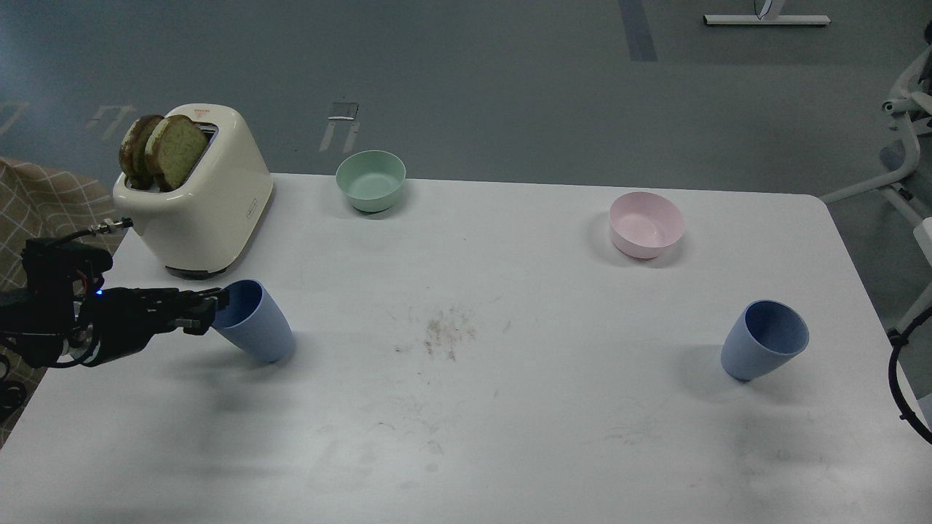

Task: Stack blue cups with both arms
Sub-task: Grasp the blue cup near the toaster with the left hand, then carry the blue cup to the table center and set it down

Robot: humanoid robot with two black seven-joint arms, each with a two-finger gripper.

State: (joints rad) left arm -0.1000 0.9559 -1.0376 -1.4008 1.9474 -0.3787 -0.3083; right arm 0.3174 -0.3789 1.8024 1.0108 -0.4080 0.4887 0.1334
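Two blue cups stand on the white table [466, 422]. The left blue cup [261, 325] leans with its mouth towards the left. My left gripper [208, 308] comes in low from the left, and its dark fingertips are at the rim of that cup, touching it. I cannot tell the two fingers apart. The right blue cup [764, 339] stands alone at the right, its mouth tilted towards me. My right gripper is out of view; only a black cable loop [897, 378] shows at the right edge.
A cream toaster [196, 200] with two bread slices stands just behind the left gripper and cup. A mint-green bowl [370, 180] sits at the back centre and a pink bowl [646, 224] at the back right. A smudge [445, 331] marks the table's middle.
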